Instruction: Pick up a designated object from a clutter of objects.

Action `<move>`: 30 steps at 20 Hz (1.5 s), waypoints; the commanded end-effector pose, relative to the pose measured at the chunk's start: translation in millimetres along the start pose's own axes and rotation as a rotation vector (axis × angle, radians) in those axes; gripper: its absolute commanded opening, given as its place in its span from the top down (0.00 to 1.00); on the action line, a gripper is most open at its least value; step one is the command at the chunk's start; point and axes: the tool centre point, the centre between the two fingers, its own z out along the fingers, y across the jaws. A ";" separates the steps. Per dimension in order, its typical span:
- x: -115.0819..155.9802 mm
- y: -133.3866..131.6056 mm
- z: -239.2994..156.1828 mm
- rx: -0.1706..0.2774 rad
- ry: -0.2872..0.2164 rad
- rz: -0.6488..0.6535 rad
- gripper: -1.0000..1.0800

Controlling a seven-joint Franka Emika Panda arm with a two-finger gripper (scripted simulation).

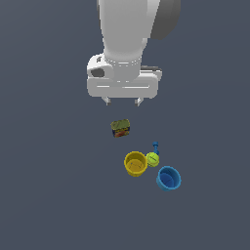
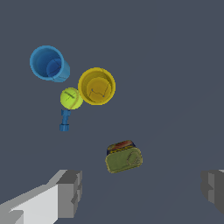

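Observation:
The small printed box with an olive-green top and coloured sides lies on the grey floor, apart from the rest of the clutter; it also shows in the wrist view. My gripper hangs above it, open and empty, fingertips well clear of the box. In the wrist view the two fingers stand wide apart with the box between and beyond them. The yellow cup stands upright near the box.
A yellow-green ball touches the yellow cup's side in the exterior view, with a tiny blue item just behind it. A blue cup stands at the exterior view's right. In the wrist view: ball, blue cup.

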 end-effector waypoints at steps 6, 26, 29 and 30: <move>-1.0 0.8 13.3 0.002 0.002 0.067 0.04; -20.0 6.0 101.1 0.018 0.018 0.540 0.04; -25.2 6.8 115.0 0.022 0.020 0.620 0.04; -27.0 7.1 119.5 0.023 0.020 0.647 0.04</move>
